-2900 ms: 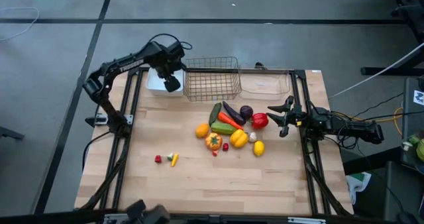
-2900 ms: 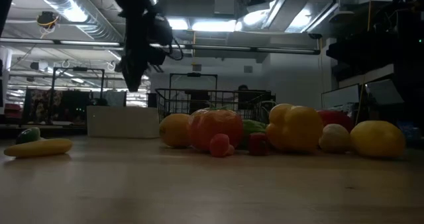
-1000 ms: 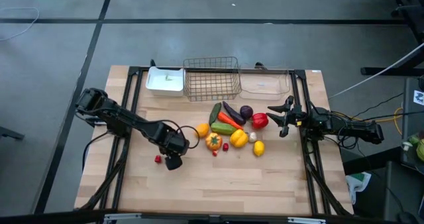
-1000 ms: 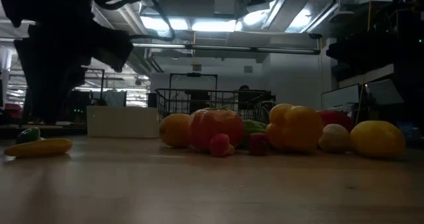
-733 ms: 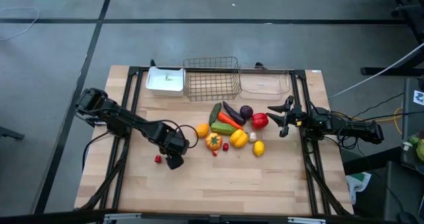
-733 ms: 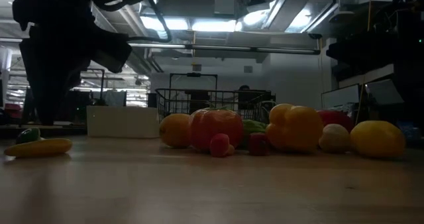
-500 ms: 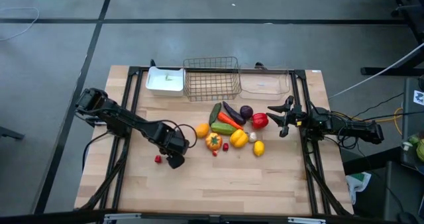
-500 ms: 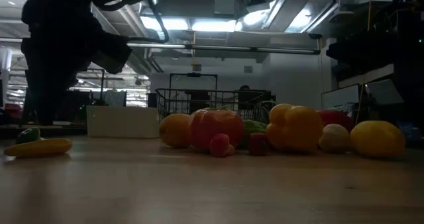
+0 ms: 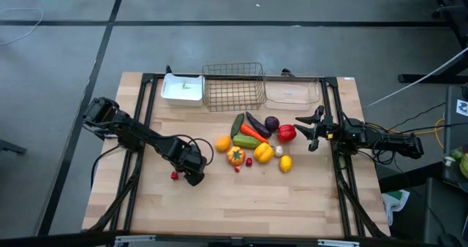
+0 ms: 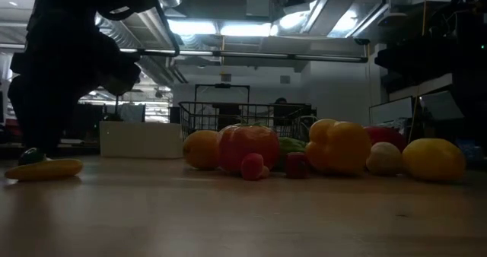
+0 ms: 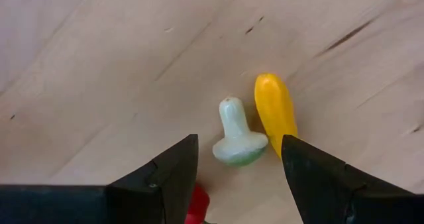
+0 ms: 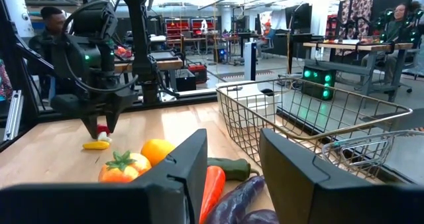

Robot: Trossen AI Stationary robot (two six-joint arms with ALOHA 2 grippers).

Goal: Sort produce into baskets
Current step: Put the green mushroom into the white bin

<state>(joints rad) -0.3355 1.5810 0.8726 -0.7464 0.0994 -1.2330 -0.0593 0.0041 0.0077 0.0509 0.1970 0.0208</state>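
My left gripper (image 9: 193,177) is open and points down over small pieces at the table's near left. In the left wrist view its fingers (image 11: 173,176) stand on either side of a pale green stemmed piece (image 11: 236,135), apart from it. A small yellow piece (image 11: 275,111) lies beside that one, and a red piece (image 11: 197,205) shows by the finger. The main produce pile (image 9: 254,141) lies at mid table. The white tray (image 9: 181,89), the wire basket (image 9: 234,86) and the clear bin (image 9: 294,92) stand along the far edge. My right gripper (image 9: 304,131) waits open at the right.
A tiny red piece (image 9: 174,175) lies just left of my left gripper. In the low view the yellow piece (image 10: 44,169) lies flat on the wood under my left arm. There is bare wood along the table's near edge (image 9: 248,210). People show in the room behind (image 12: 53,22).
My left gripper has gone down toward the small pieces at the table's near left, staying open. The pieces lie where they were.
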